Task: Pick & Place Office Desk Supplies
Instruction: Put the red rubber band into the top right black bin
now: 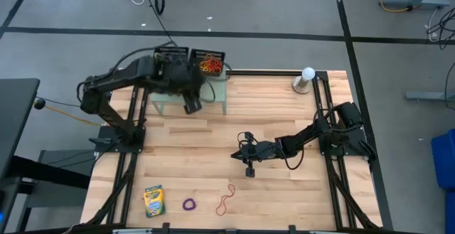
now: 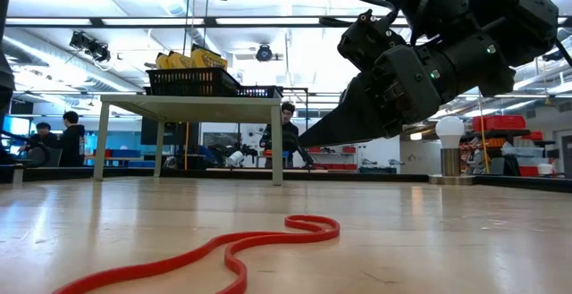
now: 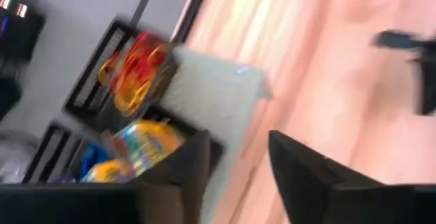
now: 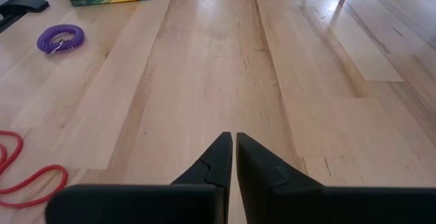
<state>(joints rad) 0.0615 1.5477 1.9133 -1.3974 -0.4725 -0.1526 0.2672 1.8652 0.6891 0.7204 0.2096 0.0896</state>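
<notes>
The left gripper (image 1: 192,107) is hovering by the far-edge stand (image 1: 217,92), fingers parted and empty — it should be clearing the mesh trays (image 1: 208,60) cleanly. The right gripper (image 1: 249,170), fingers closed, is hanging mid-table. Near the front edge: crayon box (image 1: 153,200), red band (image 1: 226,198), purple loop (image 1: 190,205) — lettering unreadable.

Bystanders and fixtures around the wooden table

Three black mesh trays (image 1: 190,55) sat on a small pale raised shelf (image 1: 217,92) at the table's (image 1: 284,113) far edge; a white ball-topped grey stand (image 1: 306,79) stood at the far right corner; people (image 2: 288,138) showed in the room beyond.
</notes>
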